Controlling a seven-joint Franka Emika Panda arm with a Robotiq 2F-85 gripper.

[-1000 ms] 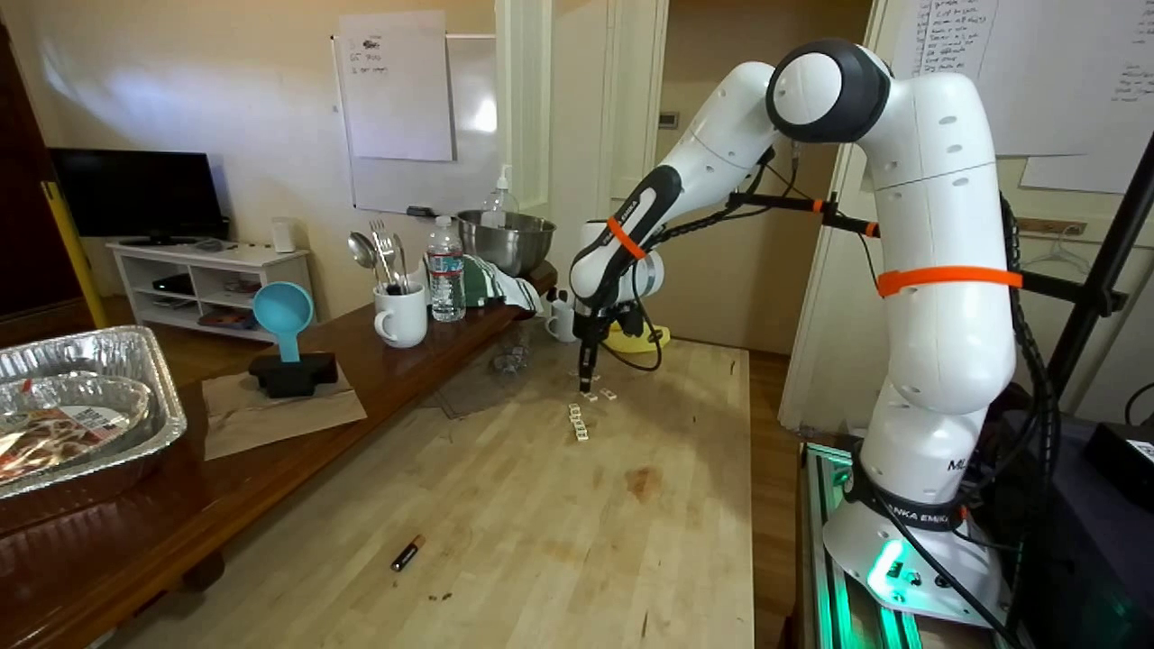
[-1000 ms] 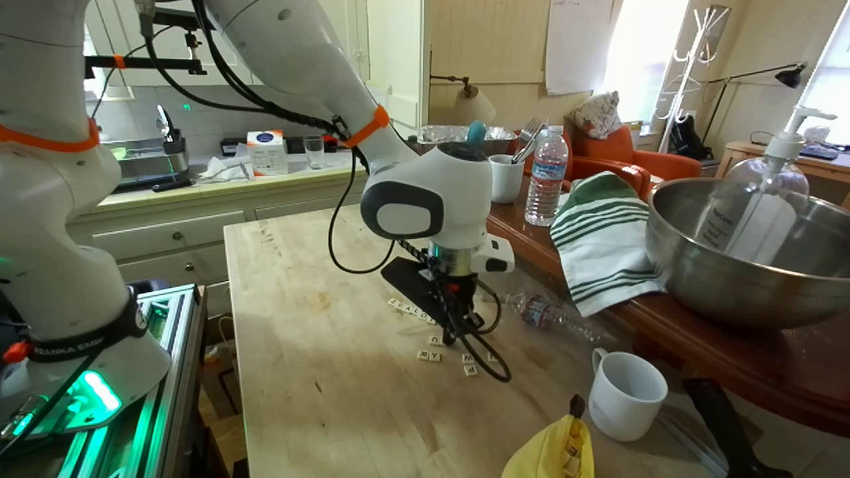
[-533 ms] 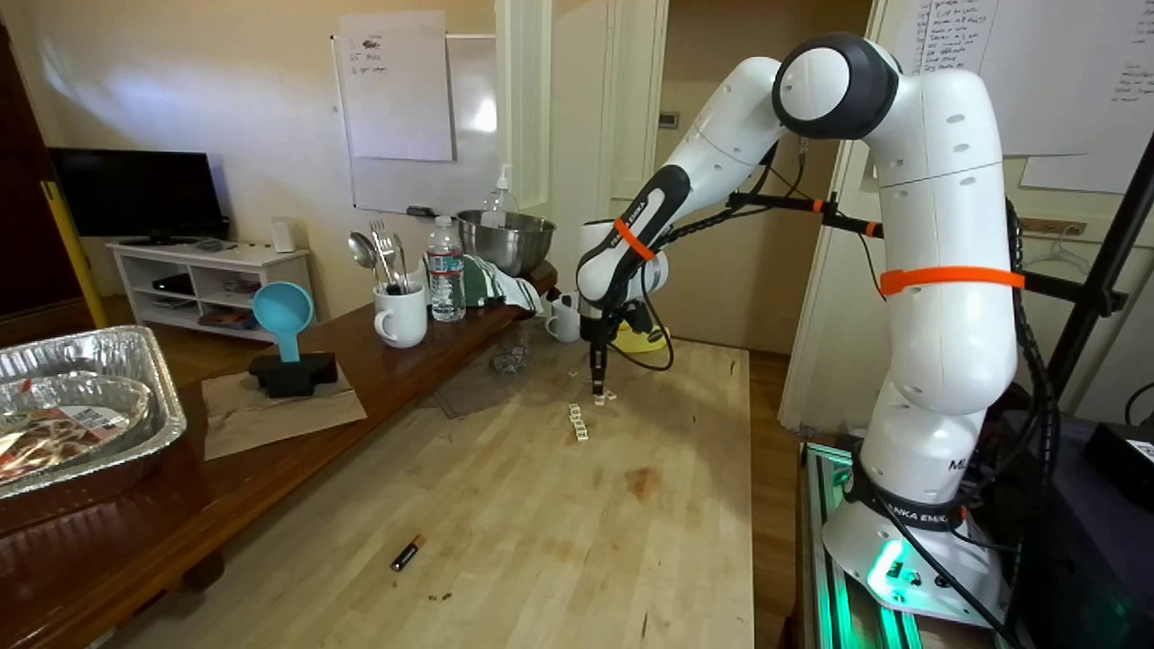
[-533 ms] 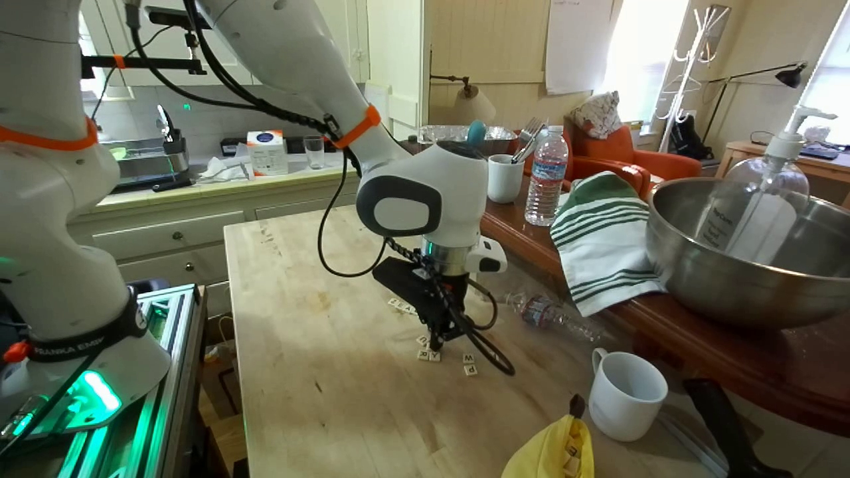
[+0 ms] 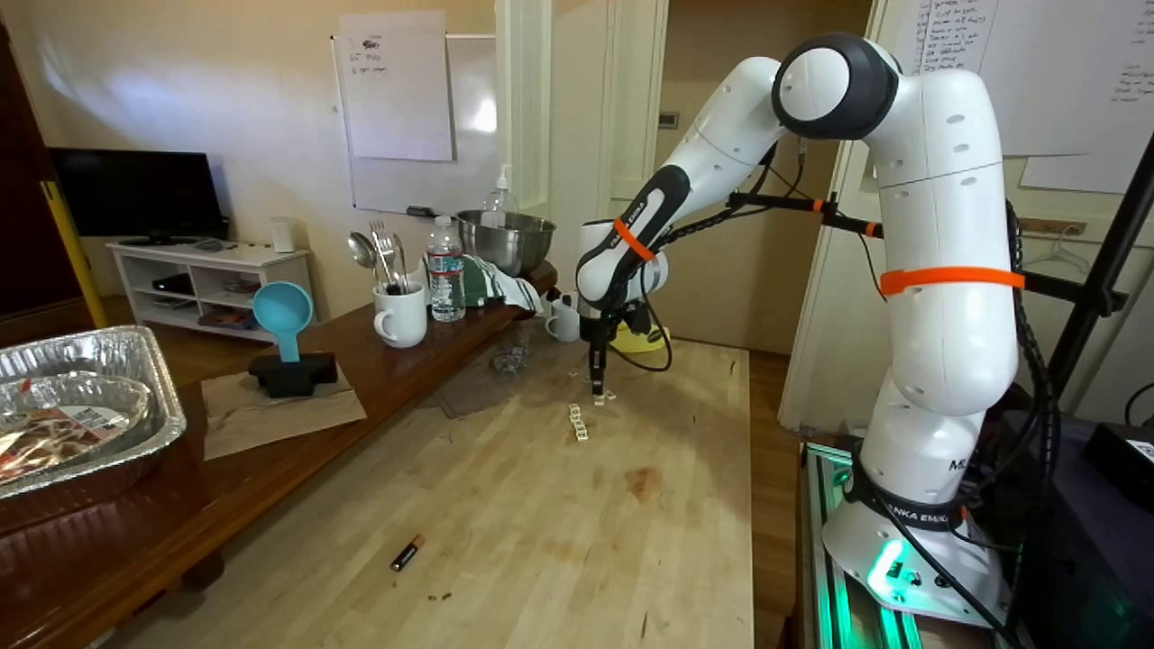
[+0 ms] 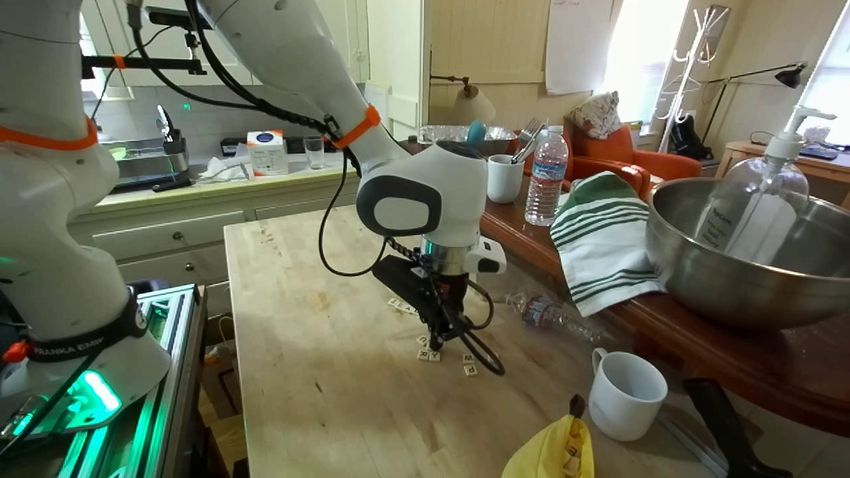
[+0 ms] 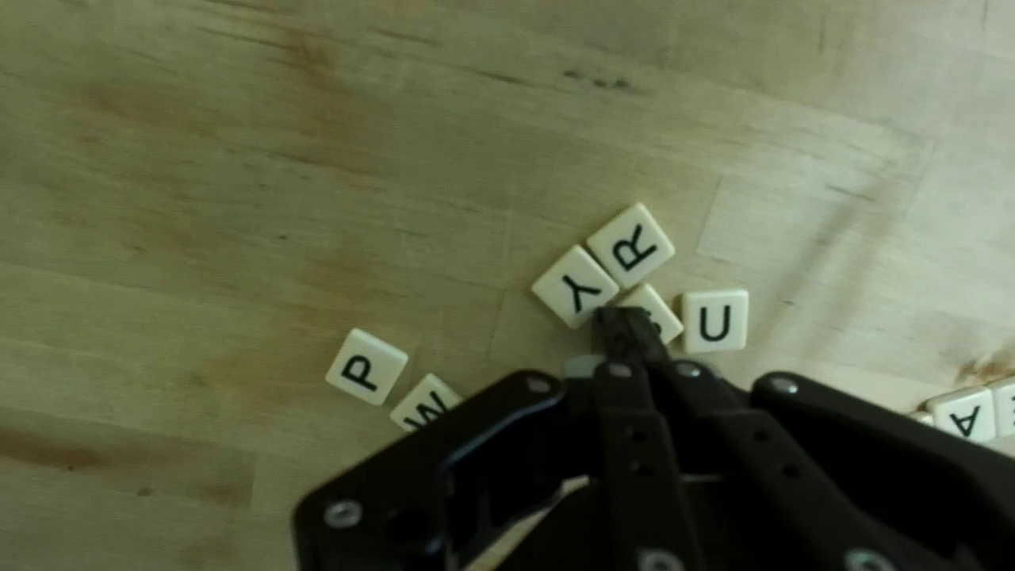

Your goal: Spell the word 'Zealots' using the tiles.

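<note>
My gripper [image 7: 622,317] points down at the table among the cream letter tiles; it shows in both exterior views [image 5: 598,391] [image 6: 435,346]. Its fingertips are together, with nothing visible between them. They partly cover a tile that looks like an S [image 7: 656,311]; contact cannot be told. The Y tile [image 7: 575,287] and R tile [image 7: 631,245] lie just beyond the fingertips, the U tile [image 7: 714,320] right of the S. The P tile [image 7: 366,366] and a partly hidden W tile [image 7: 425,403] lie left. A row of tiles [image 5: 578,422] lies apart; its A tile [image 7: 963,414] shows in the wrist view.
A yellow rounded object [image 6: 554,448] and a white mug [image 6: 627,396] stand on the same table [image 5: 559,532]. A clear plastic bottle [image 6: 548,315] lies beside the raised wooden ledge, which carries a steel bowl [image 6: 737,285] and towel [image 6: 601,242]. A battery [image 5: 407,553] lies farther off.
Since a second ago my gripper has moved toward the R and Y tiles, toward the arm's base. A tile by the fingertips appears shifted the same way. Over the last half second it stays almost still.
</note>
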